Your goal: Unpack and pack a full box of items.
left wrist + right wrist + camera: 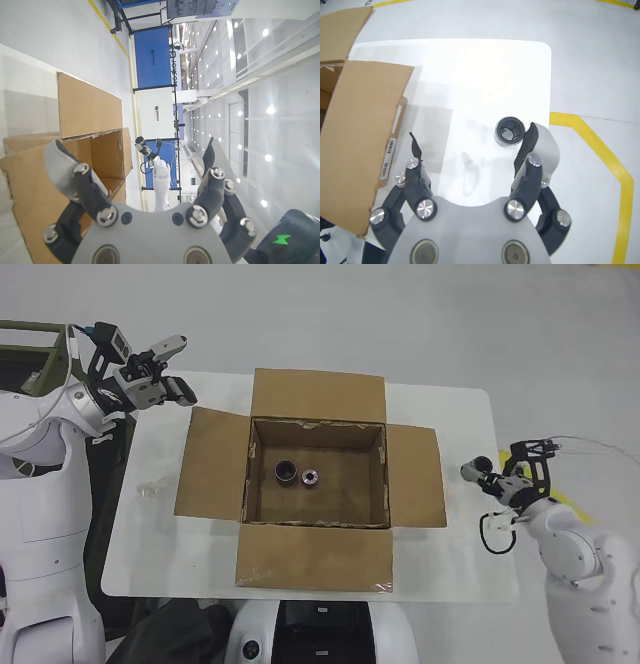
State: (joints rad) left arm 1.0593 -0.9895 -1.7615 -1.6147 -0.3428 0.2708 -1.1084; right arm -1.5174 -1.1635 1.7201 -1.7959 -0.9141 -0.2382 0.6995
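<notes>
black cylinder (509, 133) just beside right fingers (528, 145)

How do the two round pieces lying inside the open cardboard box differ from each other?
The dark piece is larger than the pale piece. The dark piece looks black with an open centre; the pale piece looks silvery. The dark piece lies closer to a side wall of the box, the pale piece closer to the middle. Both are round and rest side by side on the box floor.
</notes>
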